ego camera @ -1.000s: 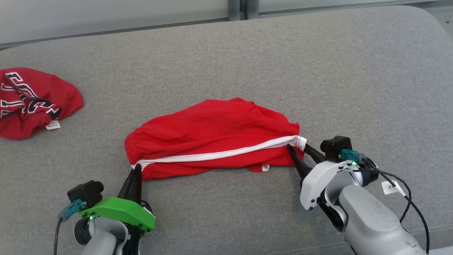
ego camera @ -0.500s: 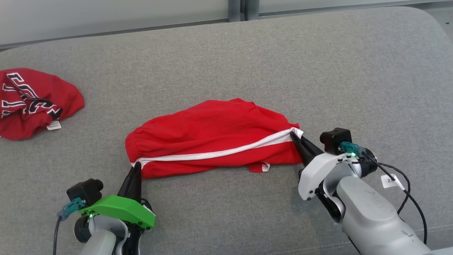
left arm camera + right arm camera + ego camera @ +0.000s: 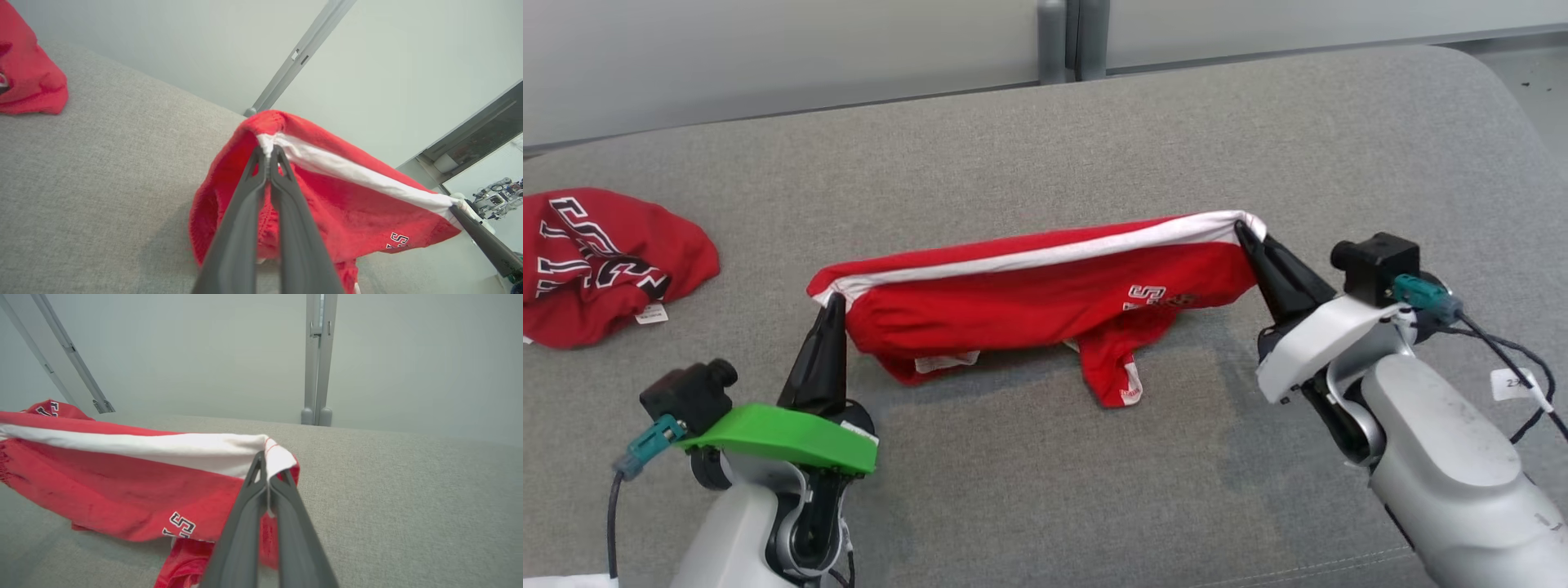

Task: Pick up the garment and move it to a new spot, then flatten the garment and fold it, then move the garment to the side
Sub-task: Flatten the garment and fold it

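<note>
The garment [image 3: 1045,298] is a pair of red shorts with a white side stripe and white lettering. It hangs stretched between both grippers above the grey cushion [image 3: 1029,474], its lower folds sagging down to the fabric. My left gripper [image 3: 833,300] is shut on the stripe's left end, and in the left wrist view that gripper [image 3: 269,153] pinches the white edge of the garment [image 3: 343,204]. My right gripper [image 3: 1243,231] is shut on the stripe's right end; in the right wrist view it [image 3: 267,459] clamps the white corner of the garment [image 3: 122,477].
A second red garment [image 3: 600,261] with black-and-white lettering lies crumpled at the cushion's far left. A pale wall with a grey upright post [image 3: 1066,37] runs behind the cushion. The cushion's rounded corner [image 3: 1486,73] is at the upper right.
The right gripper closed on the stripe's right end. Both grippers then raised the garment off the cushion, pulling it taut between them. The head camera has shifted slightly.
</note>
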